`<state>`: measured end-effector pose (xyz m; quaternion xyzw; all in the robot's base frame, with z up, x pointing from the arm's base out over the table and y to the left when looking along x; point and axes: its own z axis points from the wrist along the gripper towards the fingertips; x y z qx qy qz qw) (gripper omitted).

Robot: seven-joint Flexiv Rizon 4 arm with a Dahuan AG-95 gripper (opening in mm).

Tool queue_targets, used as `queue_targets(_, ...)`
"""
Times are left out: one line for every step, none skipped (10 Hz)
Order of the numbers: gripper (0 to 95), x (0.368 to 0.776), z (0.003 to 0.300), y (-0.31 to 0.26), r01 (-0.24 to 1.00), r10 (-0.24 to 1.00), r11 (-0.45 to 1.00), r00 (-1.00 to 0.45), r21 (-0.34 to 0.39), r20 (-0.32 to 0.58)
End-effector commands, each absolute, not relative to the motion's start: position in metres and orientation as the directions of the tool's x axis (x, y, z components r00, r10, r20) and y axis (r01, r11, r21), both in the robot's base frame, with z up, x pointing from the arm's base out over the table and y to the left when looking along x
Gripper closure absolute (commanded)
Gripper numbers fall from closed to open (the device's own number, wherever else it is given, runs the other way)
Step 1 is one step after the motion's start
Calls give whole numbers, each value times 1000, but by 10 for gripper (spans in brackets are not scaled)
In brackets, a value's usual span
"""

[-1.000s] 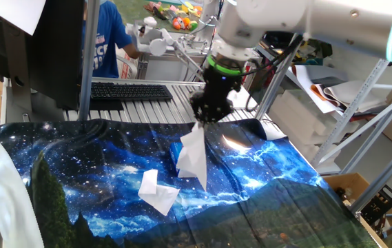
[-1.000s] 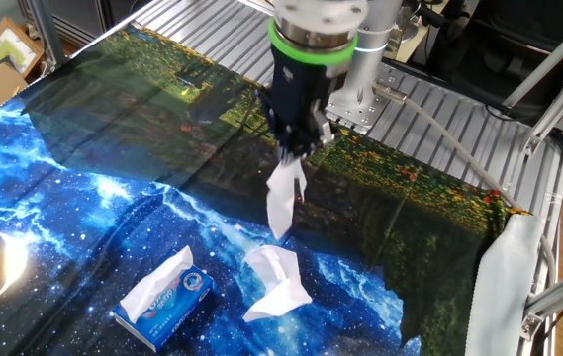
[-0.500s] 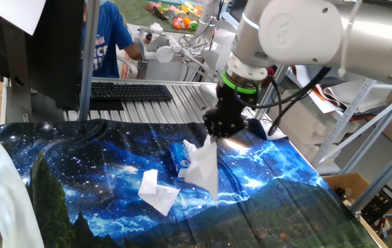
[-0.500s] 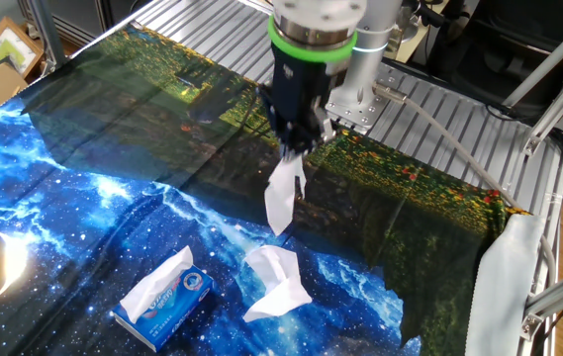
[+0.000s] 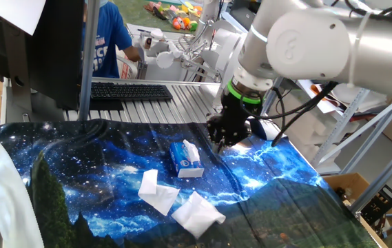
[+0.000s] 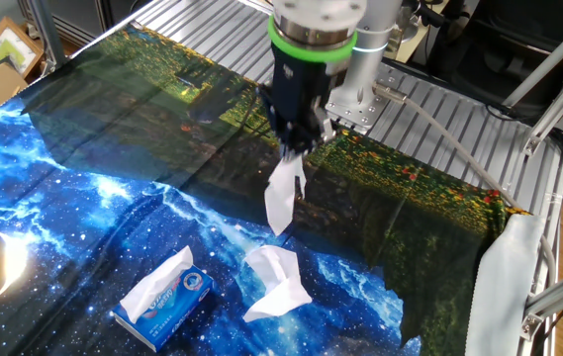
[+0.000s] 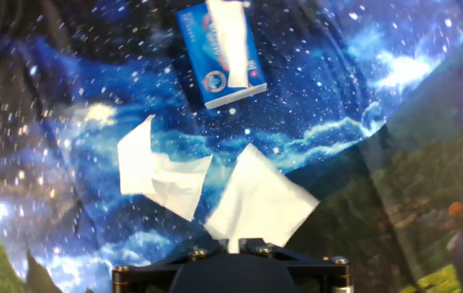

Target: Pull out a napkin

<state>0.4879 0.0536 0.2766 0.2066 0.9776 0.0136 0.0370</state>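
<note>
In one fixed view the creased white napkin (image 5: 197, 213) lies flat on the starry cloth (image 5: 78, 172), below and left of my gripper (image 5: 222, 143), which hangs above the cloth with nothing in it. The hand view agrees: the napkin (image 7: 259, 203) lies on the cloth just beyond my gripper (image 7: 231, 242), whose jaws stand a narrow gap apart. The other fixed view differs: there a napkin (image 6: 283, 198) still hangs from my gripper (image 6: 296, 148). The small blue tissue box (image 5: 185, 160) stands left of the gripper, with a tissue sticking up from it.
A smoother white tissue with a pointed corner (image 5: 158, 191) lies left of the napkin; it also shows in the hand view (image 7: 154, 171). A keyboard (image 5: 130, 91) and a monitor stand behind the cloth. A metal rack stands at the right.
In one fixed view the gripper carried the napkin away from the box, then let it go; it now lies on the cloth. The other fixed view shows no change.
</note>
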Motion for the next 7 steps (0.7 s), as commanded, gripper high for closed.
queue_targets(0,491,254,52,405,407,913,-910,42,-72)
queue_targets(0,492,244,51,411,414,910,-908,54,-66)
queue_targets(190,496,235,47,408,413,907,-910,104,-30)
queue_targets(380,496,242,49,432,436,880,-900,197,25)
queue_targets(380,494,247,50,425,428,887,-904,181,23)
queue_targets(380,493,248,51,418,422,893,-907,168,12)
queue_targets(380,493,241,50,407,412,897,-911,174,4)
